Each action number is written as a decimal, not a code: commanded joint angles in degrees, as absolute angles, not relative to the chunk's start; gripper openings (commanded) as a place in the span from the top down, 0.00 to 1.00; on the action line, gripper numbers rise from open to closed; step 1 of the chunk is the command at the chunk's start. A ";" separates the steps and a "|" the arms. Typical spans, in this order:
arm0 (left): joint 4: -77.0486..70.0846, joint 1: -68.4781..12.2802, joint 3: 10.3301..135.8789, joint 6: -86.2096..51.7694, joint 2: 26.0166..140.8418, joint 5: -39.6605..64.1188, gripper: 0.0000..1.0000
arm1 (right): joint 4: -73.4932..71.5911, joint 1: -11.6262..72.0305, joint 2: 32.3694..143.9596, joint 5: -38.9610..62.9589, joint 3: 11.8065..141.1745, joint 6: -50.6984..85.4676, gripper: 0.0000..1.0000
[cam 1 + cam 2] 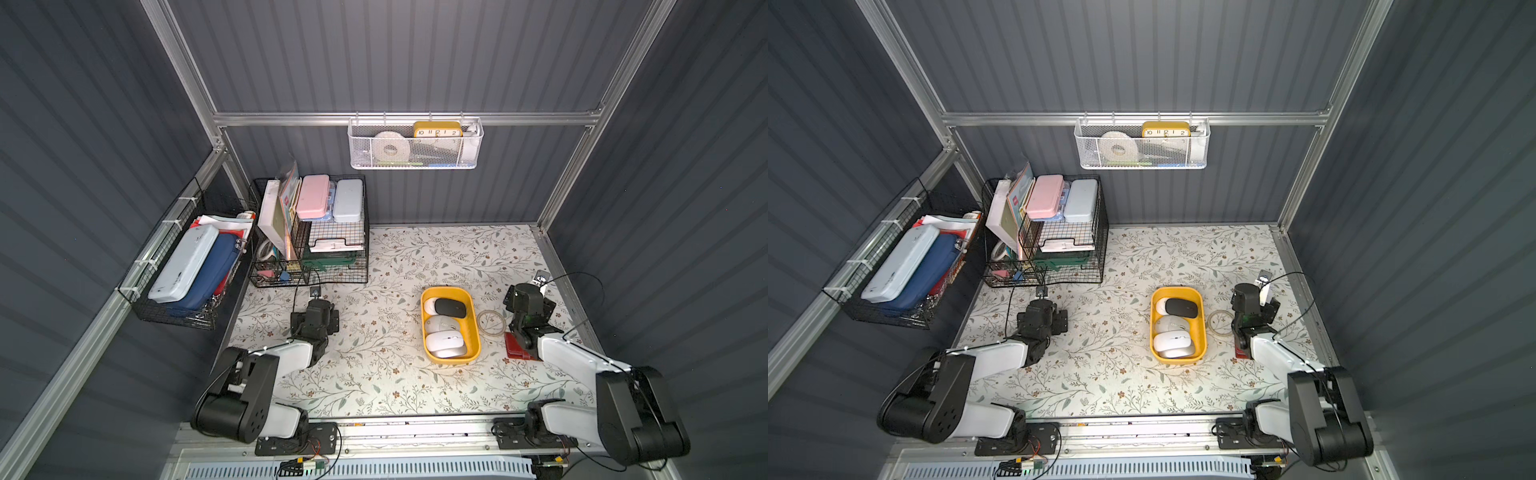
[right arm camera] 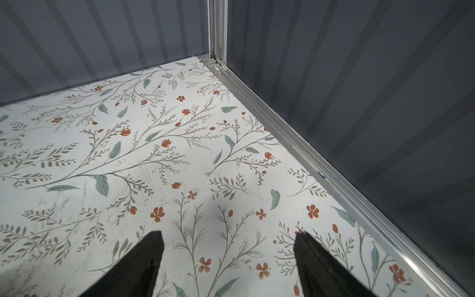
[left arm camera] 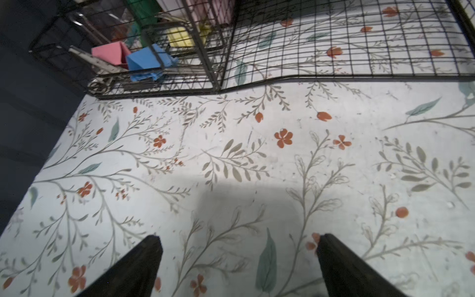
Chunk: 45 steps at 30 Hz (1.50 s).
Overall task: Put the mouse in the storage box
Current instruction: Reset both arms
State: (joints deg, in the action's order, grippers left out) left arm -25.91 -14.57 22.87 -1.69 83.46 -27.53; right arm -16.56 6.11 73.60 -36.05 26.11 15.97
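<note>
Closest to the lens, the shoulder links of the left arm [image 1: 249, 395] and right arm [image 1: 623, 411] bulk up at 7 and 5 o'clock of the table [image 1: 374, 386], covering parts of its near edge. From above I can see both sets of fingers, spread on either side of the wrists.

On the wrist cameras, the left gripper [image 3: 237, 239] is spread wide over bare floral tabletop with nothing between its fingers. It faces the black wire rack [image 3: 359, 75] at 10 o'clock. The right gripper [image 2: 231, 235] is also parted and empty, aimed at the 2 o'clock corner. Only the fingertips show; the rest is cut off by the frame.

The storage box [image 1: 451, 360] sits toward 3 o'clock of table centre, its long side running 12 to 6. The black mouse [image 1: 450, 308] lies inside at the 12 o'clock end, across a white mouse [image 1: 429, 305] it mostly hides. The pale mice [image 1: 444, 341] overlap toward 6 o'clock, too stacked for a sure count.

Just beside the box at 3 o'clock lies a clear ring [image 1: 491, 323]. A red object [image 1: 515, 347] is half under the right arm and I cannot identify it.
</note>
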 commanded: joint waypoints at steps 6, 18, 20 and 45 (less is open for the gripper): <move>-37.95 -12.22 27.90 6.39 90.82 -17.88 0.01 | -36.10 2.78 73.49 -30.80 20.65 10.69 0.15; -49.29 -7.92 22.70 7.74 92.21 -6.56 0.01 | -55.23 0.48 83.68 -15.66 17.54 5.26 0.16; -51.54 -7.50 21.66 7.59 92.28 -5.98 0.01 | -57.05 0.45 84.85 -12.82 16.44 4.59 0.16; -44.55 -0.53 27.42 0.09 97.56 -2.81 0.01 | -52.12 -0.18 88.86 -8.46 22.07 3.43 0.01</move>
